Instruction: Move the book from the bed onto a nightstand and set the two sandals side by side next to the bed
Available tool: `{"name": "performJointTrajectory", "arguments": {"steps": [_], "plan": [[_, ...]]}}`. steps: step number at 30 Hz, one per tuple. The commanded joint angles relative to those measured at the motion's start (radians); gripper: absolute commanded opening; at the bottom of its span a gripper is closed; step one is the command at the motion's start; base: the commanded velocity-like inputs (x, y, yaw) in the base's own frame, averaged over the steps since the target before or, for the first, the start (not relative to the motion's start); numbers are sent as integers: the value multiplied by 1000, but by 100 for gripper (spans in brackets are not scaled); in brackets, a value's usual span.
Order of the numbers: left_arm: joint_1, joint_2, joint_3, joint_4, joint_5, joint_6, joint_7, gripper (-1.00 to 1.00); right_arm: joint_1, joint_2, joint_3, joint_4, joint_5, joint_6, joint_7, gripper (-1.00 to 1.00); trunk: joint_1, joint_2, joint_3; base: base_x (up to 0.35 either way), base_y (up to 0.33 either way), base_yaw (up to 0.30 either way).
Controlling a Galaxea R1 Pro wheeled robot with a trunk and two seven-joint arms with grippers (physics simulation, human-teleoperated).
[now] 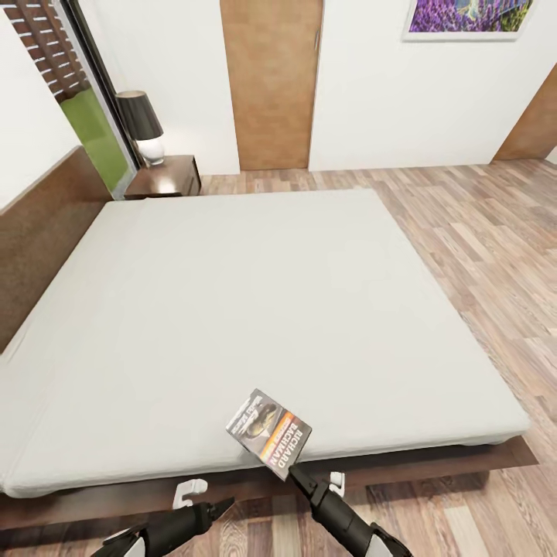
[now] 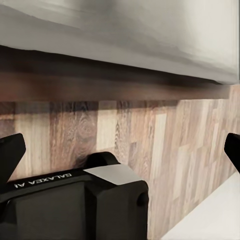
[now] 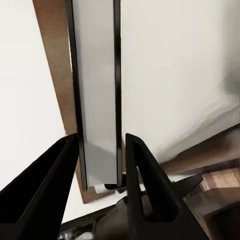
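Head view: the small thin paperback book [image 1: 269, 433], with its grey-white cover and orange-and-black title band, is held up over the near edge of the large low bed [image 1: 255, 309], whose plain white mattress rests on a dark brown wooden platform frame. The book is pinched at its lower corner by the black right gripper [image 1: 297, 472], which reaches in from six o'clock; the cover is tilted, its upper corner pointing toward eleven o'clock. In the right wrist view the book [image 3: 98, 95] is seen edge-on, a pale slab with dark edges, clamped between the two black fingers [image 3: 145, 170] of the right gripper [image 3: 100, 150].

The left gripper [image 1: 220, 507] is seen at seven o'clock in the head view, low before the bed frame and above the wood-plank floor [image 1: 480, 232]. In the left wrist view its black fingertips [image 2: 11, 150] stand wide apart, with nothing between them.

At eleven o'clock, beyond the far corner of the mattress, a small dark reddish-brown wooden nightstand [image 1: 166, 178] stands beside the brown headboard [image 1: 39, 224], bearing a lamp with a dark shade [image 1: 141, 124].
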Motion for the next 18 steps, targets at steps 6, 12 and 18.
{"name": "performJointTrajectory", "arguments": {"steps": [6,12,18], "plan": [[0,2,-10,-2,7,6,-10,100,1,-161,50,8,-8,14,178,-100,-23,42,18,0,0,0],[0,5,-14,-2,5,4,-94,100,6,-346,61,40,41,46,295,-100,-46,84,37,0,0,0],[0,7,-15,-2,1,4,-116,100,11,-433,62,52,167,39,307,-100,-69,126,56,0,0,0]]}}
